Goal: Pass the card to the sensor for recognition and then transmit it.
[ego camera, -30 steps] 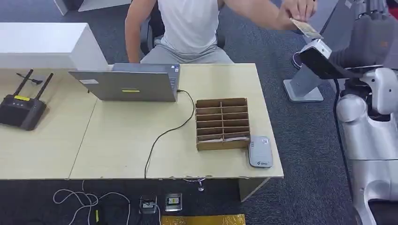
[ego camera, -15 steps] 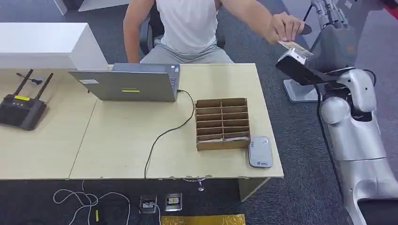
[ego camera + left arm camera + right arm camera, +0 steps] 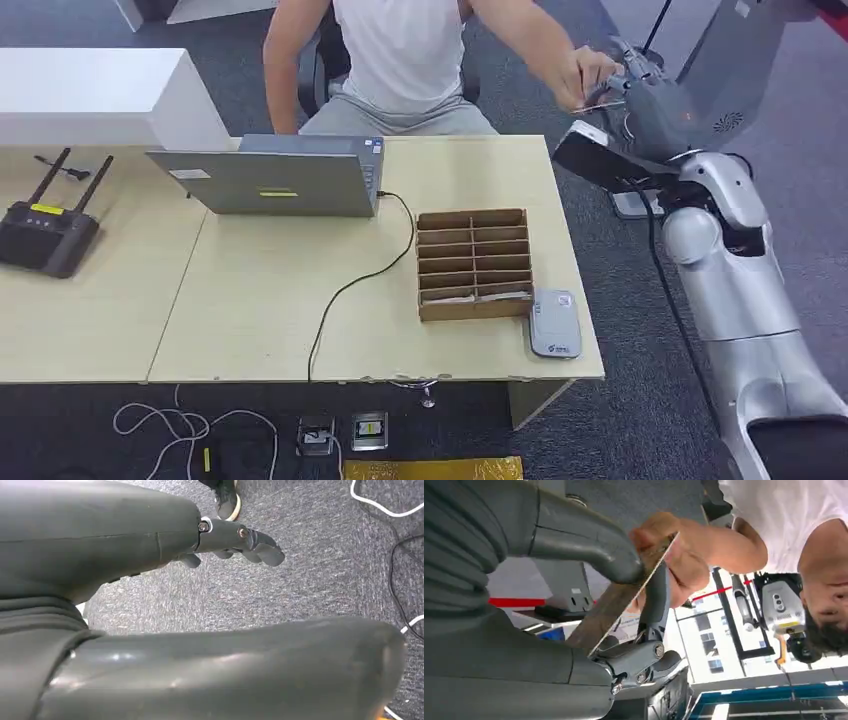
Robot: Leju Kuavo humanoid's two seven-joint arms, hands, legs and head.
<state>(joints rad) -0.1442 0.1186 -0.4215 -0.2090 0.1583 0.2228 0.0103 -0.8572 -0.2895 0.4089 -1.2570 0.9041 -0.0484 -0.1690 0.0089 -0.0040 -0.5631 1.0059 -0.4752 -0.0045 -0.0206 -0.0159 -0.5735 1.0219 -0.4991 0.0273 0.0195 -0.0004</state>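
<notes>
Right hand reached thin card (edge-on).

You're looking at an evenly lit scene from the head view: soft overhead light, no hard shadows on the desk, just a thin dark band under its front edge. The laptop reads crisp; beyond the desk's far right corner the right hand and the person's hand smear slightly. Your left wrist view is dim, the left hand's fingers as sharp as the carpet. In your right wrist view bright windows blow out behind the card, its edge catching glare.
</notes>
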